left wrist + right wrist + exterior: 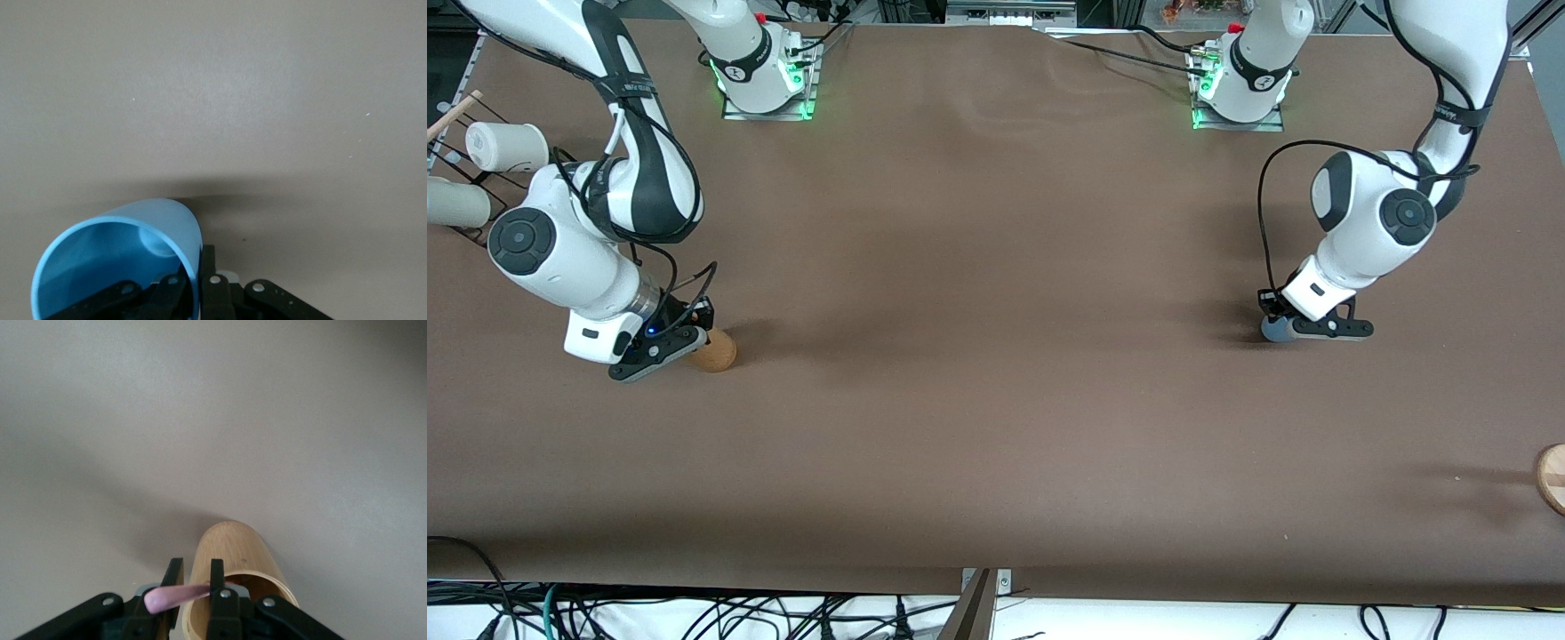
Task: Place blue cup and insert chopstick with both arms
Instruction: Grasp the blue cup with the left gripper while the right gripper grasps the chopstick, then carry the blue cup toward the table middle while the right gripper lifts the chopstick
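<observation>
1. On the brown tabletop (pixel 978 293) the count is one blue cup (pixel 1276 329), one tan cup (pixel 716 349), one pink chopstick (pixel 175 595) and two white cups (pixel 505 146) on a wire rack (pixel 476 182) at the right arm's end, plus a round wooden piece (pixel 1552 477) at the edge of the left arm's end.
2. Toward the left arm's end, the left gripper (pixel 1294 326) is down at the blue cup, which shows in the front view only as a small blue patch under the black fingers.
3. From the left wrist view, the blue cup (pixel 120 263) has its open mouth toward the camera, so its long axis runs roughly along the line of the fingers.
4. One finger (pixel 113 297) of the left gripper reaches inside the cup and the other sits just outside the wall, so the fingers are clamped on the cup's rim.
5. Toward the right arm's end, the right gripper (pixel 660 347) is well above the table, at the tan cup.
6. In the right wrist view the right gripper's fingers (pixel 217 583) are still closing around the chopstick, which leans between them, its thick end toward the camera.
7. One end of the chopstick reaches the rim of the tan cup (pixel 237 570), whose mouth faces the wrist camera.
</observation>
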